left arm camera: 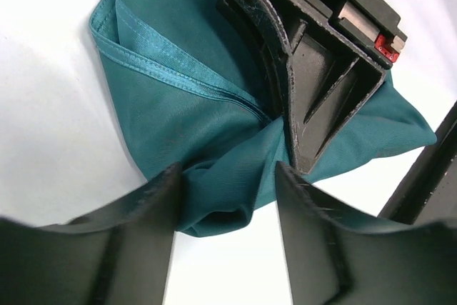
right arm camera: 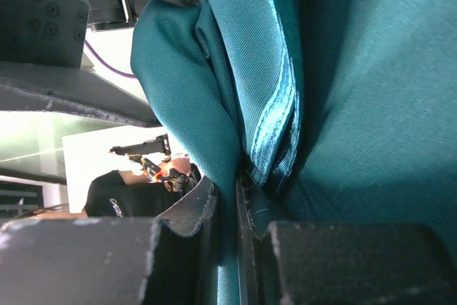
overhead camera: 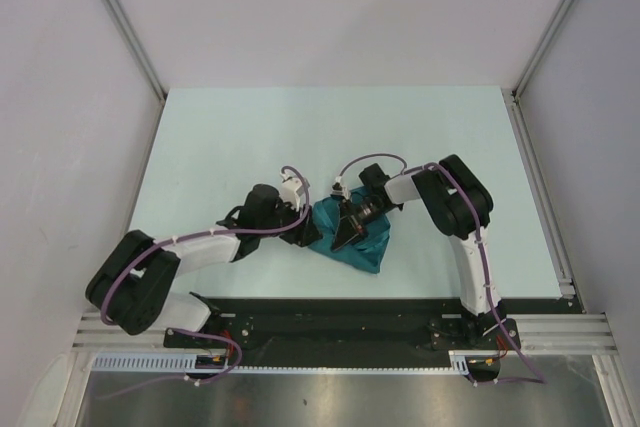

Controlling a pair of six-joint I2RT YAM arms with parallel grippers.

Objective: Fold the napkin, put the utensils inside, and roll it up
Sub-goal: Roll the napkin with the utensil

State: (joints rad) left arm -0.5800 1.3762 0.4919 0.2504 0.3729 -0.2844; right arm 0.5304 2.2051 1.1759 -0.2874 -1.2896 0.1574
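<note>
The teal, softly shiny cloth napkin (left arm camera: 178,98) lies folded into a bunched wedge on the pale table (overhead camera: 250,147), and looks not yet rolled. The utensils are not visible and may be inside the folds. The right gripper (right arm camera: 227,205) is nearly closed, pinching a hemmed fold. The left gripper (left arm camera: 227,205) gapes wide astride the cloth's nearest corner, gripping nothing. No container shows.

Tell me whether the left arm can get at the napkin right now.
Probably yes. The left gripper is open, with a bunched corner of the napkin lying between its fingers and nothing blocking them. The right gripper pinches the cloth just beyond, clear of that gap.
</note>
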